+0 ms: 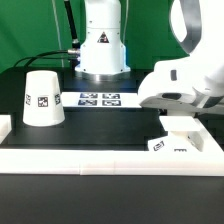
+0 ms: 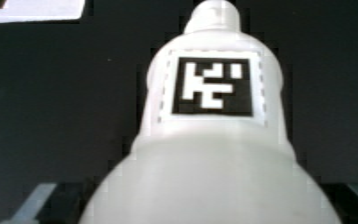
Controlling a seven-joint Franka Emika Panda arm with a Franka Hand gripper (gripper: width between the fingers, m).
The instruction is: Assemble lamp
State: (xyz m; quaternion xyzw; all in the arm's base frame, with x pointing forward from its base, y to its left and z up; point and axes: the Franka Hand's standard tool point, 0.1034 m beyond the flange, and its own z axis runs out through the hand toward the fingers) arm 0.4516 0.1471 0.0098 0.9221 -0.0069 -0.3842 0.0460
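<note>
Wrist view showed the gripper (image 2: 194, 205) clamped on the bulb (image 2: 211, 120), which lay behind the base (image 1: 182, 148) at the exterior view's right; I feared a tilted stem would jam or push the base aside.

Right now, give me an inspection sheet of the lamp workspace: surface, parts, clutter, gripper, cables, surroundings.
Surface: black table, white rim.
Job's things: shade standing wide end down at the exterior view's left; base at its right; bulb between the fingers.
Clutter: nothing seen.
Grippers: gripper behind the base, around the bulb; grip unclear.
Cables: black cable beside the robot body.
Surroundings: marker board.
</note>
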